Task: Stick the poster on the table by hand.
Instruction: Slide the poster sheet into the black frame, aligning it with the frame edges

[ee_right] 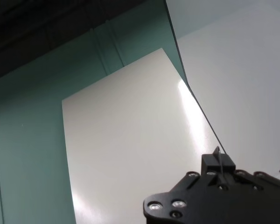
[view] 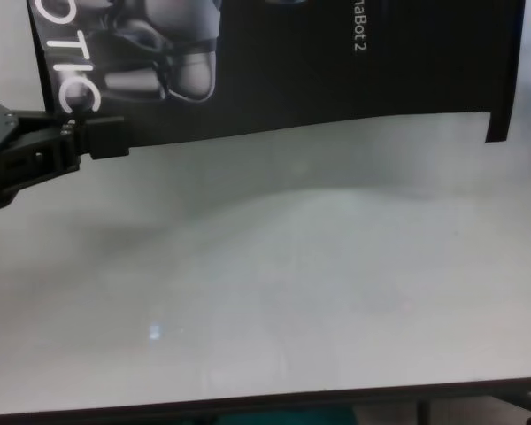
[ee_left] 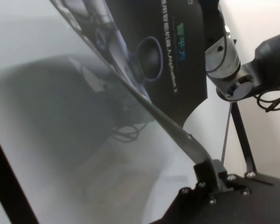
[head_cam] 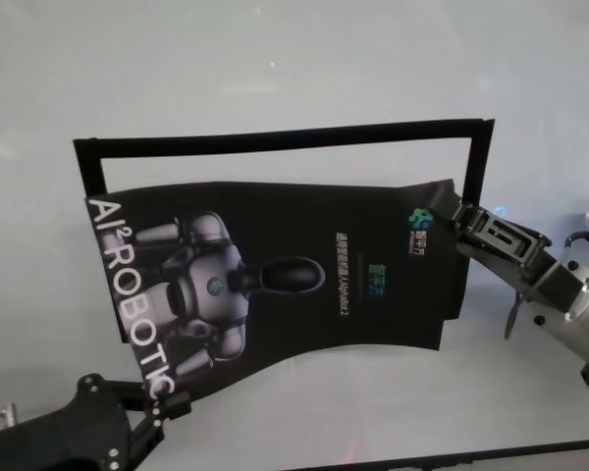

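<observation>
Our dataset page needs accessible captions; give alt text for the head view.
Both grippers hold a black poster showing a grey robot figure above a pale table: the left gripper pinches its near-left corner, the right gripper its right edge. A black rectangular outline lies beyond.

Soft even light, glare on table (view: 274, 292), wrist views fairly sharp.
</observation>
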